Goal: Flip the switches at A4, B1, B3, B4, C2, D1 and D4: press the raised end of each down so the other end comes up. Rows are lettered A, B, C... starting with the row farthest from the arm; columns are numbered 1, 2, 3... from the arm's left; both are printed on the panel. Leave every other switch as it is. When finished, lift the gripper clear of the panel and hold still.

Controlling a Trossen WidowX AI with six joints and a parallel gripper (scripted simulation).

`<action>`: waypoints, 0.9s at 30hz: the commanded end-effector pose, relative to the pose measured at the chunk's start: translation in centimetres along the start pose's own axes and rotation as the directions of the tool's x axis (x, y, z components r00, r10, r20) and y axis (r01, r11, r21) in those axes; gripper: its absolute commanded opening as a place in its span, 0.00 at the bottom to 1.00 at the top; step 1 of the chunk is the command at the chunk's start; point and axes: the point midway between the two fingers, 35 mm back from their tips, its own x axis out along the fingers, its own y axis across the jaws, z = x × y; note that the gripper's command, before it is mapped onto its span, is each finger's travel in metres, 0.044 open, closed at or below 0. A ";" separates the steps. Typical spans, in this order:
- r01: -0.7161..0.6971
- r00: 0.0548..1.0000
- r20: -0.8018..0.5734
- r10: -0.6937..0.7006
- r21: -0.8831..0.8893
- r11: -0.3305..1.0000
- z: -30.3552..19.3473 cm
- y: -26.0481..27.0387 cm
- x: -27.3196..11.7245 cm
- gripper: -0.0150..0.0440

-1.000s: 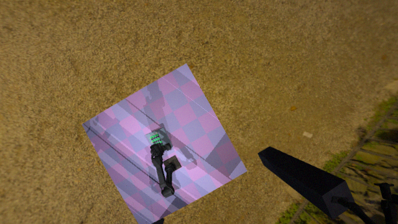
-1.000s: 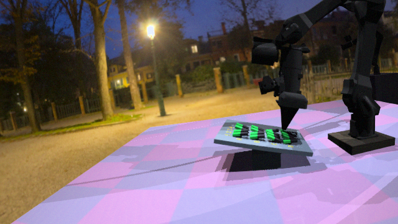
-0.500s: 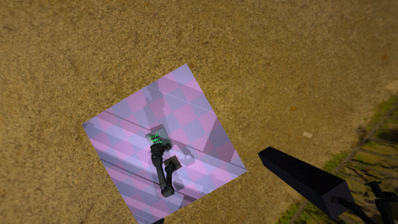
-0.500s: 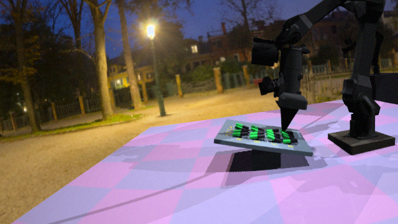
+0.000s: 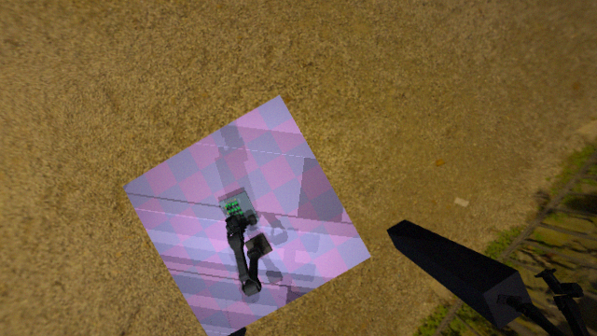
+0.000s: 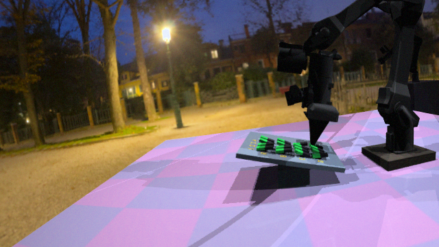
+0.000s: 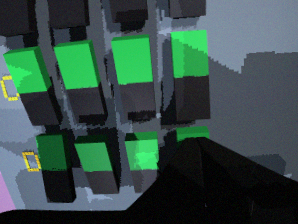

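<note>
Tightly shut, the end effector (image 5: 252,219) (image 6: 313,142) (image 7: 194,147) meets the panel's (image 5: 249,205) (image 6: 291,164) (image 7: 250,30) near-row switches.

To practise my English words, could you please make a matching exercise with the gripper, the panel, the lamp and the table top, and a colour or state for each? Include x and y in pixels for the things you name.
1. gripper (image 5: 235,223) (image 6: 313,143) (image 7: 194,147)
2. panel (image 5: 248,202) (image 6: 291,163) (image 7: 250,30)
3. lamp (image 6: 166,35)
4. table top (image 5: 275,173) (image 6: 171,209) (image 7: 4,200)

a. lit
b. pink and violet checks
c. tilted, grey-blue
d. shut, pointing down

Right pairs: 1-d, 2-c, 3-a, 4-b.
</note>
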 end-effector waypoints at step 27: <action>-0.005 1.000 0.023 0.005 -0.004 1.000 1.2 0.8 -6.6 0.25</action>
